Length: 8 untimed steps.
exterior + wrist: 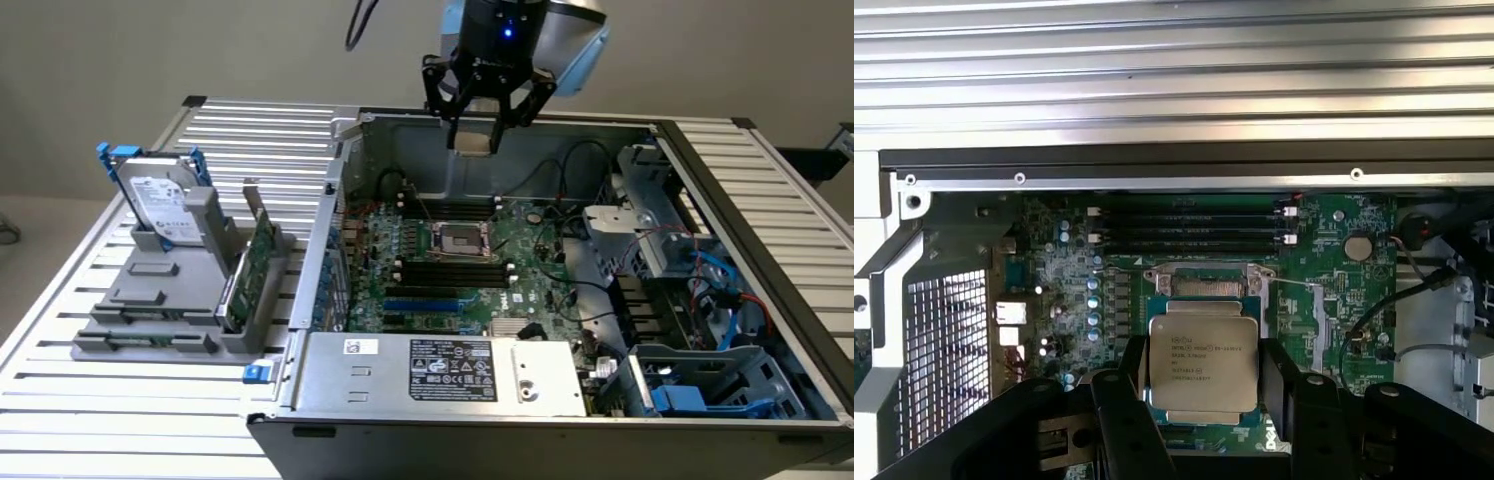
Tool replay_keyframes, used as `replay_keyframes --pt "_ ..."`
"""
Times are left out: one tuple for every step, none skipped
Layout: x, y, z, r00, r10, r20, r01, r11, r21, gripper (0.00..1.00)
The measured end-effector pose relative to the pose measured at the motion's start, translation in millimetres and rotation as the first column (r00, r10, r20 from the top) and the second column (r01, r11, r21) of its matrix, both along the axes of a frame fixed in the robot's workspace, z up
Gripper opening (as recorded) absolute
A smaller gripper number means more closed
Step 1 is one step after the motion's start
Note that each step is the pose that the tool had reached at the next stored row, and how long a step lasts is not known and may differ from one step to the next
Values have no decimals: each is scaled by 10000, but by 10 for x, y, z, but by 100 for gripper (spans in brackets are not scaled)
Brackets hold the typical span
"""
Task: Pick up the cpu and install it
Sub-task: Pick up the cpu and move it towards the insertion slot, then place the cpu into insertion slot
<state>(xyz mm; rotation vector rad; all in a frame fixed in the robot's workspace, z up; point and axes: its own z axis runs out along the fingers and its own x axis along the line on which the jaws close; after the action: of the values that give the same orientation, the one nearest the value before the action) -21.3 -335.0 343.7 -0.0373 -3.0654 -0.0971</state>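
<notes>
**Entry: cpu (1204, 360), held.**

- **Wrist view:** silvery lid with printed lettering and a teal-green rim. It is clamped flat between the two black fingers (1122, 405) of the pincer (1204, 390). The open socket (1204, 285) lies directly behind it, and the memory slots (1189, 230) lie beyond the socket.
- **Exterior view:** the pincer (477, 135) hangs well above the socket (461, 240), over the open computer case (534, 450). The cpu (471, 147) is a small pale tile at the pincer's tips, clear of the motherboard (534, 280).
- **Surroundings:** the case sits on a slatted worktop (134, 400). Outside the case, to the exterior view's left of the socket, a grey rack (147, 300) carries a hard drive (160, 205) and a green card (254, 265). Blue and red cables (721, 290) lie to the exterior view's right of the socket.
</notes>
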Motion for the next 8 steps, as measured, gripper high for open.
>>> replay_keyframes --pt "0 0 0 10000 6 0 -6 10000 0 55" --pt "0 0 -1 10000 12 1 -12 10000 1 55" --pt "0 0 -1 10000 13 1 -13 10000 1 55" --pt "0 0 -1 10000 15 1 -15 10000 1 55" --pt "0 0 -1 10000 16 1 -16 10000 1 55" --pt "0 0 -1 10000 18 1 -18 10000 1 55" --pt "0 0 -1 10000 19 1 -19 10000 1 55" --pt "0 0 -1 10000 21 1 -21 10000 1 55"
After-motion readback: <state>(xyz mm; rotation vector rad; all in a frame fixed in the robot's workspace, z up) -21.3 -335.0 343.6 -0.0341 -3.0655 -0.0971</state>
